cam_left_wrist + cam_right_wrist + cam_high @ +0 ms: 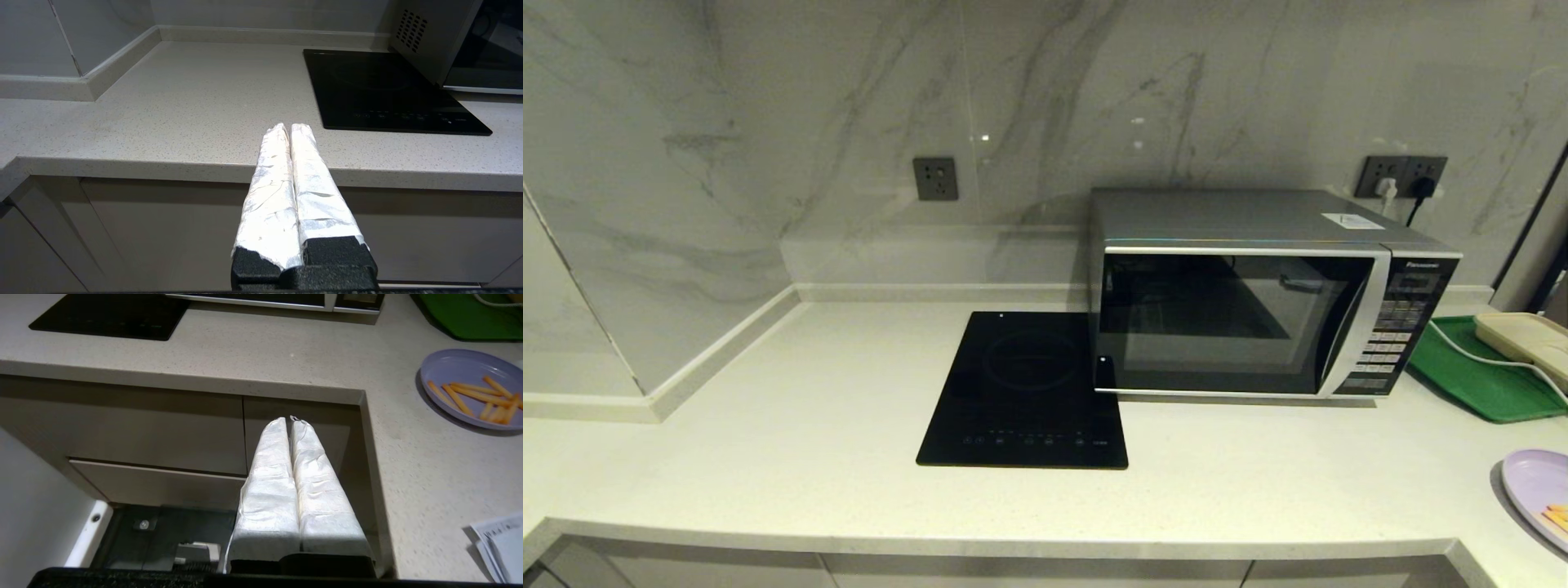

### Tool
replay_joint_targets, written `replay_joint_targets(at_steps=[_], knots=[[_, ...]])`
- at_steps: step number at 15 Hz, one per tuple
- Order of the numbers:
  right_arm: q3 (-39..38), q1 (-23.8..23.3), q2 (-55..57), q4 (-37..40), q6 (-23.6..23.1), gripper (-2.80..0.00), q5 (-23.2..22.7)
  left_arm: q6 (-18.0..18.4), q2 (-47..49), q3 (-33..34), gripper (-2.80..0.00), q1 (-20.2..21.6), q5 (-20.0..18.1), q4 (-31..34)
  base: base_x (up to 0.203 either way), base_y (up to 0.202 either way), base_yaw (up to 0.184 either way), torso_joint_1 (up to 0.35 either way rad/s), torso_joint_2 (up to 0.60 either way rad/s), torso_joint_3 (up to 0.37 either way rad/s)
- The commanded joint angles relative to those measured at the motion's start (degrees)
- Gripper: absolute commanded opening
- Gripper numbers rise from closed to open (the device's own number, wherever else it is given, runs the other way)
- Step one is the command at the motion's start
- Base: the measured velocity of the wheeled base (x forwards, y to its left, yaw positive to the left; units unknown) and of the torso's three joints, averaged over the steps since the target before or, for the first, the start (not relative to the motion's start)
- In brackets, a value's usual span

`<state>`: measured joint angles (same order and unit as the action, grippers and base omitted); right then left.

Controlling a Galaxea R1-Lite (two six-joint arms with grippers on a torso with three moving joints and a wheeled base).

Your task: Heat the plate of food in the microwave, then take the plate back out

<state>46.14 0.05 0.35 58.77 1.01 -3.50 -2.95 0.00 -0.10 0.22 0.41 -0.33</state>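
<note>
The microwave (1262,298) stands shut against the counter's (768,425) back wall, its dark glass door hiding whatever is inside. The plate of food (1542,494) sits at the counter's right edge, mostly cut off in the head view; the right wrist view shows its fries in full. Both arms stay out of the head view: the left gripper (290,127) and right gripper (291,419) hang before the counter's front edge, fingers pressed together, holding nothing.
</note>
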Motion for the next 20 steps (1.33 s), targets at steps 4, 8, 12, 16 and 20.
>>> replay_joint_targets(at_steps=[4, 8, 12, 16, 20], knots=[[-28.99, 0.01, -0.27, -35.32, -0.09, -2.80, -0.64, -0.04, -0.09, 0.01, -2.80, 0.04, 0.03, -0.02, 0.000, 0.000, 0.000, 0.000, 0.00, 0.000], [-45.92, 0.04, -0.28, -65.05, -1.32, -2.80, 1.74, -0.04, -0.02, 0.01, -2.80, 0.04, 0.03, -0.02, 0.000, 0.000, 0.000, 0.000, 0.00, 0.000], [-45.79, 0.04, -0.27, -57.60, -2.24, -2.80, 4.29, -0.04, -0.09, 0.01, -2.80, 0.04, 0.03, -0.02, 0.000, 0.000, 0.000, 0.000, 0.00, 0.000], [-46.04, 0.04, -0.27, -58.39, -0.87, -2.80, 4.70, -0.04, -0.02, 0.01, -2.80, 0.04, 0.03, -0.02, 0.000, 0.000, 0.000, 0.000, 0.00, 0.000], [-46.14, 0.04, -0.27, -58.85, 0.57, -2.80, 5.25, -0.04, -0.05, 0.01, -2.80, 0.04, 0.03, -0.02, 0.000, 0.000, 0.000, 0.000, 0.00, 0.000]])
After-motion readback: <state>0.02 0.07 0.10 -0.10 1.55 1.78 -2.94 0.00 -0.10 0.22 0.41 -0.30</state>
